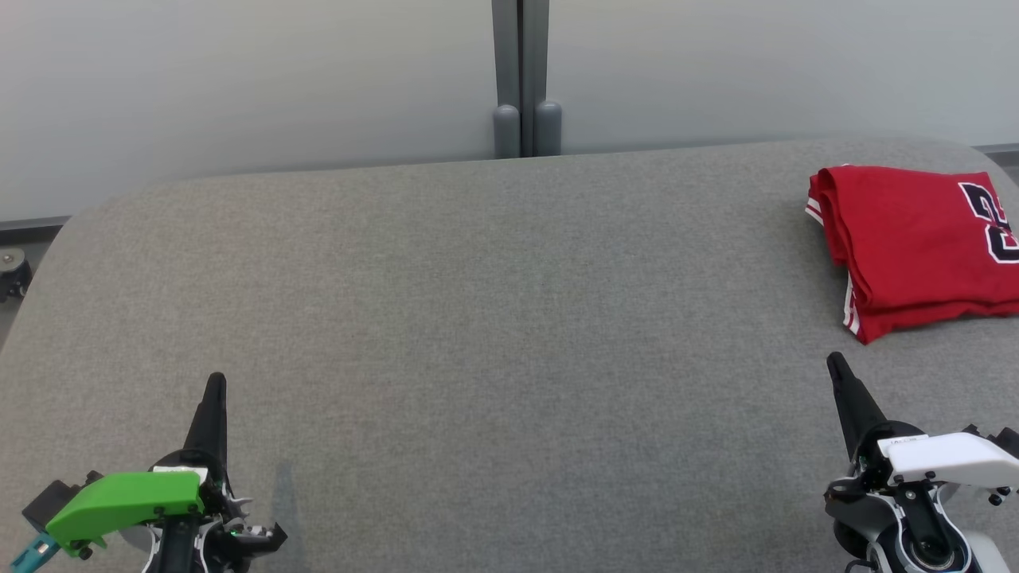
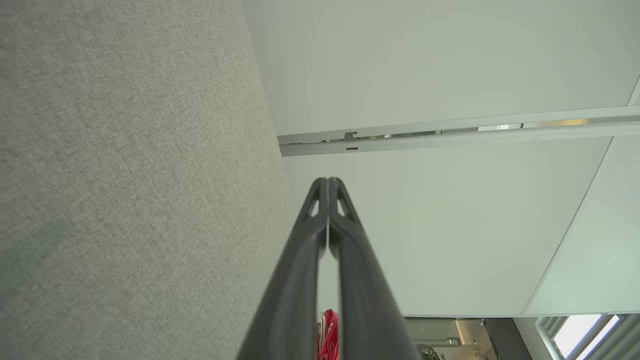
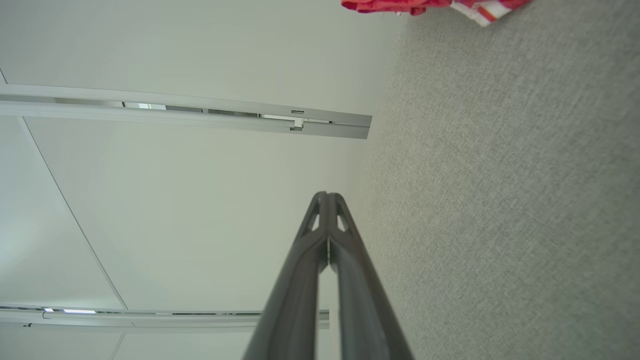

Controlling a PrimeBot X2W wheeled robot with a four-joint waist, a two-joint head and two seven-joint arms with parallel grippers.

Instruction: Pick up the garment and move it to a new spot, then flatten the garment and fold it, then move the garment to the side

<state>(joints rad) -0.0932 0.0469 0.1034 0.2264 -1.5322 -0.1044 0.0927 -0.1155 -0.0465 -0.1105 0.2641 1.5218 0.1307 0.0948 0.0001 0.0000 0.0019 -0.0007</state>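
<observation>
The garment [image 1: 915,243] is a red jersey with white trim and a dark number, folded into a compact rectangle at the far right of the grey table [image 1: 478,318]. A sliver of the garment [image 2: 329,337] shows between the fingers in the left wrist view, and its edge [image 3: 400,5] shows at the top of the right wrist view. My left gripper [image 1: 216,380] hovers above the table at the lower left, shut and empty, tips together [image 2: 328,181]. My right gripper [image 1: 834,360] is at the lower right, a short way in front of the garment's near corner, shut with nothing held [image 3: 327,195].
A pale wall with a grey vertical post [image 1: 521,79] stands behind the table's far edge. A small caster wheel [image 1: 12,270] shows off the table's left side. The table's corners are rounded.
</observation>
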